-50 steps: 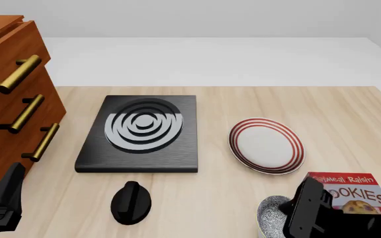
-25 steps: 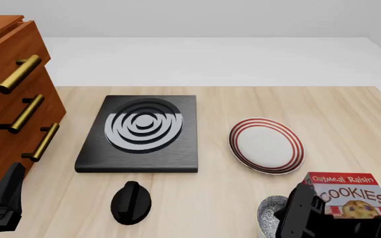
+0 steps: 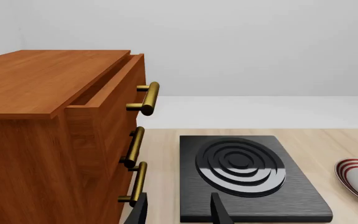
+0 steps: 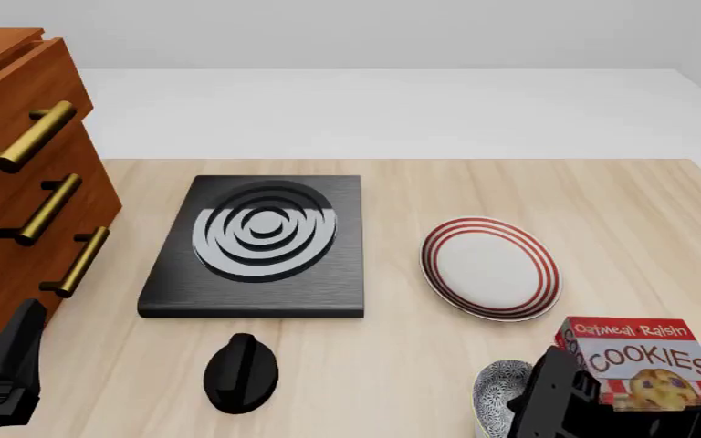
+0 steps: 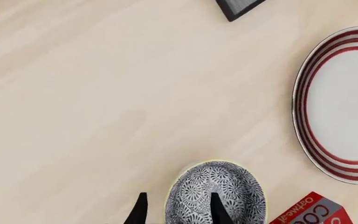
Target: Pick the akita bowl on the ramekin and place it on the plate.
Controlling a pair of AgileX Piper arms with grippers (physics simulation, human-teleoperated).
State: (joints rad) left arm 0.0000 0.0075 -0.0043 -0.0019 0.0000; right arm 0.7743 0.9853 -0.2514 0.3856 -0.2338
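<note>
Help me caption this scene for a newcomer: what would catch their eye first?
Probably the black square stove slab with its silver rings at the table's centre, with the red-ringed white round plate to its right. A tall brown wooden drawer chest with brass handles fills the left edge, and a red cookie box sits near the right front corner.

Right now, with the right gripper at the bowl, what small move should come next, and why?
Probably lower the right gripper a little further, then close. In the right wrist view its open fingers straddle the bowl rim, one tip outside, one over the inside. The bowl is not yet gripped, and the plate stands bare.
</note>
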